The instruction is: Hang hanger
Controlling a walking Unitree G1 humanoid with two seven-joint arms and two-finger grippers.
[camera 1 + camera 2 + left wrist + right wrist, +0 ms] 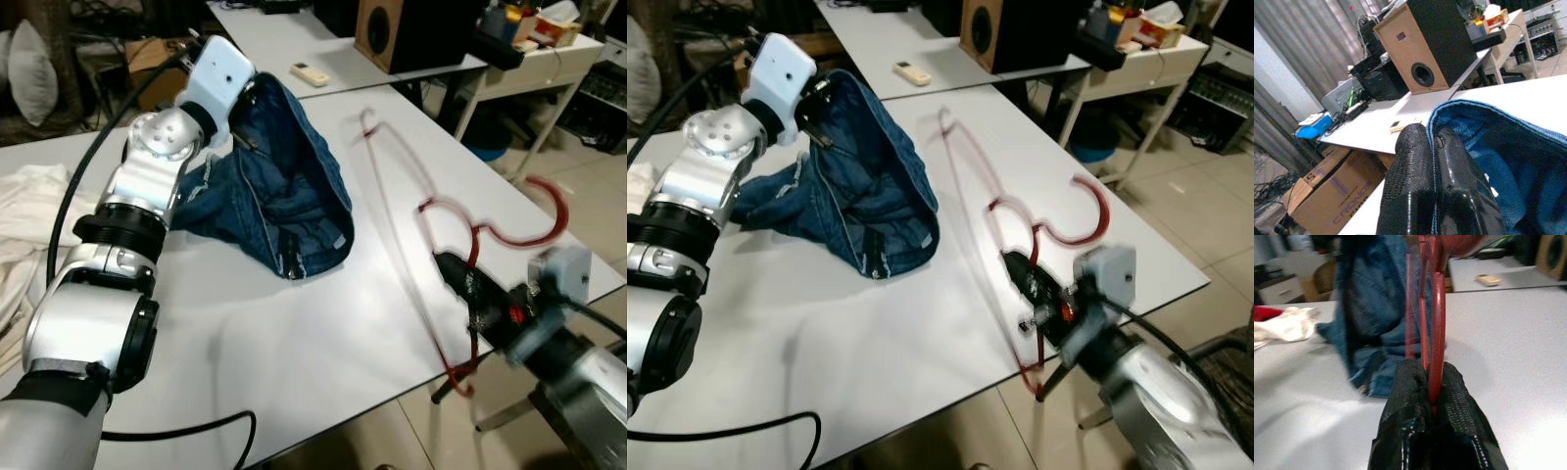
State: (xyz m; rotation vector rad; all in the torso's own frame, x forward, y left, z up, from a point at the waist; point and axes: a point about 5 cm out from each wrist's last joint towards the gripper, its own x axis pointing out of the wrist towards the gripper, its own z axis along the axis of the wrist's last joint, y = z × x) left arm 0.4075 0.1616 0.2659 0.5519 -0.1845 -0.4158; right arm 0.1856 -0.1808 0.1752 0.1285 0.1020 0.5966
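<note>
white rectangular table [294, 323] bears all | crumpled blue denim jeans [284, 196] lifted at waistband, left gripper [1432, 147] clenched on its edge | thin red wire hanger [431, 211] above the table's right edge, blurred, right gripper [1432, 382] pinched on its neck

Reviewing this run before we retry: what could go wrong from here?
1. The right gripper pinches the red hanger on one thin bar near the table edge; it could twist or slip out.
2. The left gripper holds only the jeans waistband edge, so the fabric may slide free.
3. The hanger is blurred, so aiming it into the jeans may miss.
</note>
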